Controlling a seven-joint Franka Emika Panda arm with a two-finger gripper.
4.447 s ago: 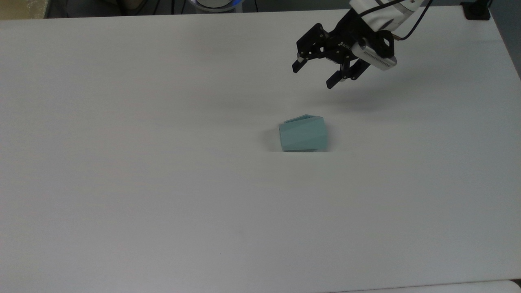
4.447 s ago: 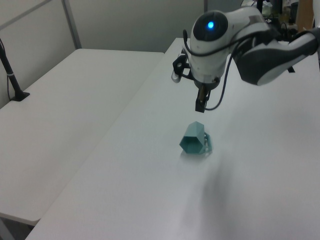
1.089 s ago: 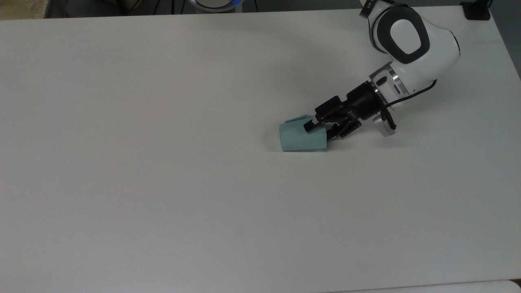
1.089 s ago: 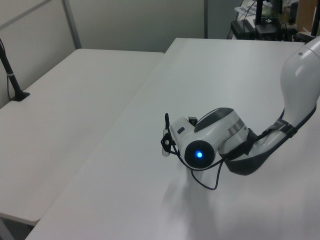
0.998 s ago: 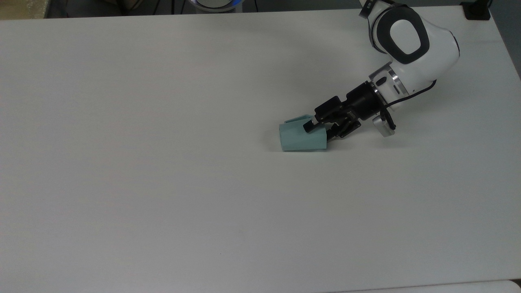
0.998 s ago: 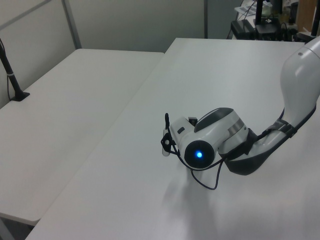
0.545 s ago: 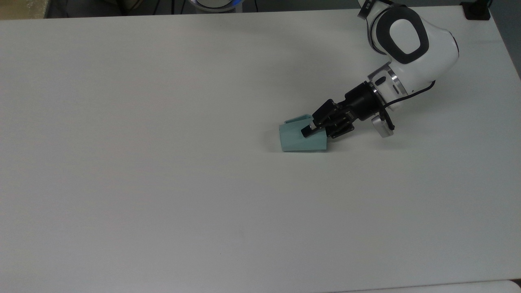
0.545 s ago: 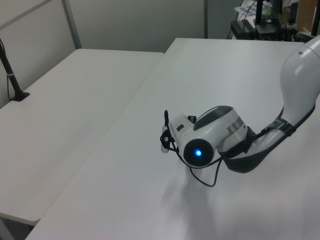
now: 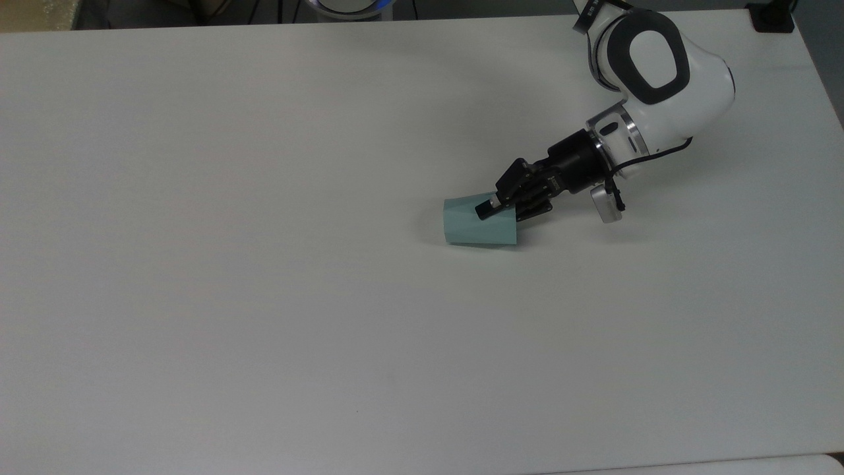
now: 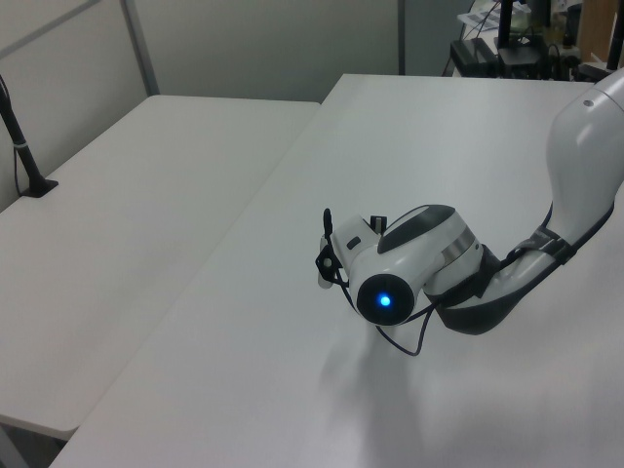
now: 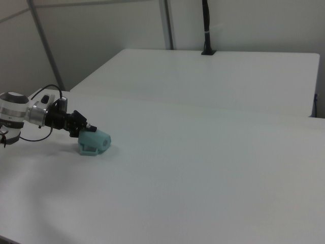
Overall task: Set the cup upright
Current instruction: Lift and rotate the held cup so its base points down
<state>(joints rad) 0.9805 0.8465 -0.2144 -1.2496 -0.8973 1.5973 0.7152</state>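
Note:
The pale teal cup (image 9: 476, 224) lies on its side on the white table (image 9: 264, 297), narrower base toward the top view's left and mouth toward the arm. My gripper (image 9: 490, 210) reaches in low from the top view's right and is closing on the cup's wall at the rim, one black finger (image 9: 486, 209) lying on the outside. In the right view the cup (image 11: 95, 143) sits just right of the gripper (image 11: 88, 130), with its loop handle on the side facing that camera. In the left view the arm's wrist (image 10: 395, 273) covers the cup.
A second white table (image 10: 127, 214) adjoins on the left view's left, with a black clamped pole (image 10: 21, 146). In the right view another table (image 11: 213, 76) stands behind, with a black post (image 11: 205, 25). A black clamp (image 9: 771, 16) sits at the top view's top right corner.
The gripper came down from above the table, began closing on the cup's rim wall, and shifted slightly toward the top view's left. The cup shifted left with it and its handle rolled out of the top view.

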